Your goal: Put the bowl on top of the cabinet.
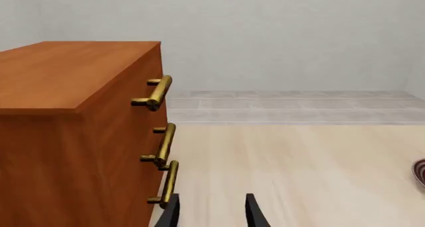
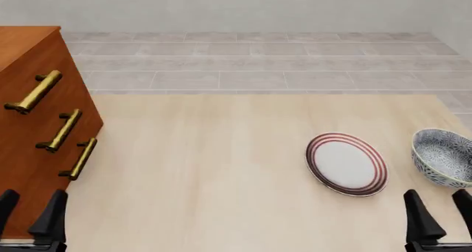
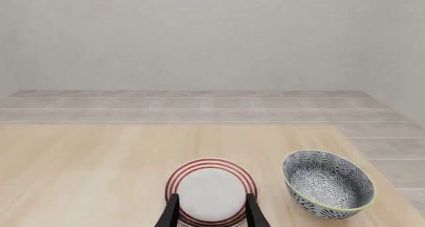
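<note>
The desk (image 2: 221,174) is stretching pale and wood-grained across the front view, carrying everything. The cabinet (image 2: 30,125) is standing at the desk's far left, reddish-brown, with three brass handles (image 2: 61,130) lining its drawer fronts and facing toward the right. The plate (image 2: 346,163), white with red rings, is lying right of centre. The bowl (image 2: 444,157), patterned in dark blue and white, is sitting upright on the desk at its right edge, just beside the plate and well apart from the cabinet. The left gripper (image 2: 30,216) is hovering at the near left, next to the cabinet, released and grasping nothing. The right gripper (image 2: 439,216) is hovering near the bowl, likewise released with its jaws spread and empty.
</note>
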Motion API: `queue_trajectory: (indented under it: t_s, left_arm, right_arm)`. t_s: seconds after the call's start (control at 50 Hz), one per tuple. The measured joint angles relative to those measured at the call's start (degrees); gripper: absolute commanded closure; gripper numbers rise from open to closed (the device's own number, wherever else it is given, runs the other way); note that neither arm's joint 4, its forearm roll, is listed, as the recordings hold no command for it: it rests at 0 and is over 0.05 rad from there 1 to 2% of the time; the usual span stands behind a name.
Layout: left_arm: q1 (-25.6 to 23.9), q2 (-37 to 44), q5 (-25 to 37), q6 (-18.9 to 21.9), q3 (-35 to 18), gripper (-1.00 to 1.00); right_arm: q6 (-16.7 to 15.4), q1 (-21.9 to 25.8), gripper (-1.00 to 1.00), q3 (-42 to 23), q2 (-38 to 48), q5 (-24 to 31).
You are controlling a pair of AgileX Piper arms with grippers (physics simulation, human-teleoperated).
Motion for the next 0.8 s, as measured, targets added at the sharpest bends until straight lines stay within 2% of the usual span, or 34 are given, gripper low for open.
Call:
queue_trajectory:
  t_s: [0.5,0.8]
  left_arm:
    - [0.0,0.9,-0.6,0.2,-0.1,-1.0]
    - [-0.3,1.4,-1.1,0.4,-0.1,-1.0]
  right_arm:
    - [-0.1,-0.3,-1.0,-0.9,1.8,-0.5]
    - [-0.8,-1.2,-1.0,-9.7,6.3,3.9]
